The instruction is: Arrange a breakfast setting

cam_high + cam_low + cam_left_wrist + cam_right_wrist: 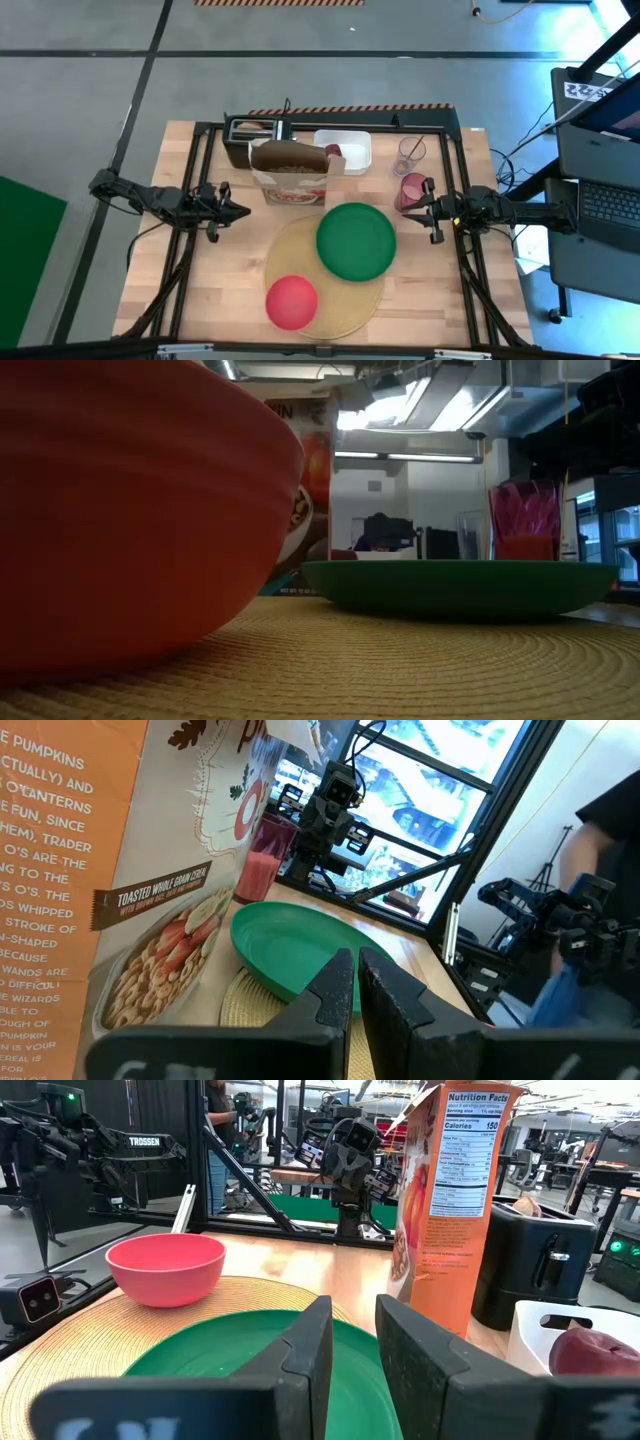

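Note:
The round tan mat (335, 300) lies at the table's near middle. The green plate (356, 241) rests on its far right part, and the red bowl (291, 301) stands on its near left edge. The open cereal box (290, 170) stands upright behind them. The translucent pink cup (411, 188) stands right of the plate. A small red apple (590, 1352) lies in the white tray (345, 150). My left gripper (240, 210) hovers left of the box, shut and empty. My right gripper (405, 207) hovers beside the cup, slightly open and empty. No bagel shows plainly.
A black toaster (255, 130) stands at the far edge, left of the tray, with something tan in its slot. A clear glass (410, 152) stands behind the pink cup. A black frame rims the table. Bare wood lies at the near left and near right.

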Robot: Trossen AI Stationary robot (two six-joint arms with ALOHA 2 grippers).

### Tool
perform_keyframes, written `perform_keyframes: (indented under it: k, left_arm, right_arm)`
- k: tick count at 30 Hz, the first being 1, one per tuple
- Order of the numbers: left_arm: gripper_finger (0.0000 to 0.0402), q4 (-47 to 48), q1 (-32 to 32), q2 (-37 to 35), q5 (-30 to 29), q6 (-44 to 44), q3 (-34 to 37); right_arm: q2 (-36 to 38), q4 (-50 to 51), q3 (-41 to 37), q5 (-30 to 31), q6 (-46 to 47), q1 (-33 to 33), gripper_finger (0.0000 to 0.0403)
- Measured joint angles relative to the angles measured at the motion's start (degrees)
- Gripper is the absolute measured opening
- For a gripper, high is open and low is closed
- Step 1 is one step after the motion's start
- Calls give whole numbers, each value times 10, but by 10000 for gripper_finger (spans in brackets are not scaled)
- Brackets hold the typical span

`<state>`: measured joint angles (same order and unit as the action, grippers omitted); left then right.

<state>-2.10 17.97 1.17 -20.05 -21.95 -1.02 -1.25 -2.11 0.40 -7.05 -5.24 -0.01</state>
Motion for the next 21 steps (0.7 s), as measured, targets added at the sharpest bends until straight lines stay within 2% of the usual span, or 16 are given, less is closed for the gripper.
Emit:
perform_keyframes:
  k: [7,15,21]
  left_arm:
    - [15,0,0,0,0,0,0]
    - [15,0,0,0,0,0,0]
    - [15,0,0,0,0,0,0]
  right_arm:
    - [0,-12,0,6,0,0,85]
    - [0,-178,0,52,52,0,85]
    - [0,-279,0,115,93,0,85]
